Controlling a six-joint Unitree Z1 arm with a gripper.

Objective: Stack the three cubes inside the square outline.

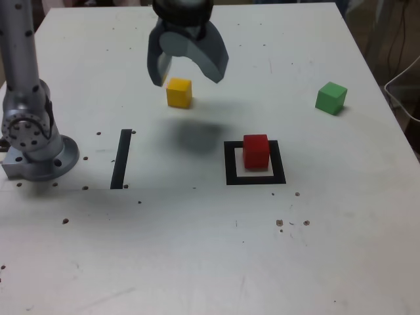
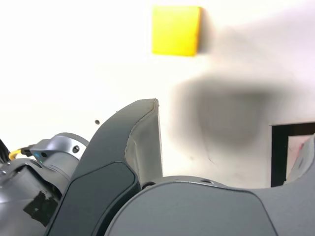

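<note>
One red cube (image 1: 256,151) sits inside the square outline (image 1: 230,164) on the white table (image 1: 197,256). The yellow cube (image 1: 179,92) lies apart to the exterior view's left and the green cube (image 1: 331,98) far right. The gripper (image 1: 187,75) hangs between the yellow cube and the outline, jaws spread wide and empty.

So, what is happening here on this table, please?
A robot arm is stacking small blocks. Its gripper hangs open and empty above the table, off to the side of the yellow block, which sits on the table untouched. The red block already stands alone inside the black square. The green block waits far off at the exterior view's right. A black strip lies near the arm's base. Nothing is stacked yet.
</note>
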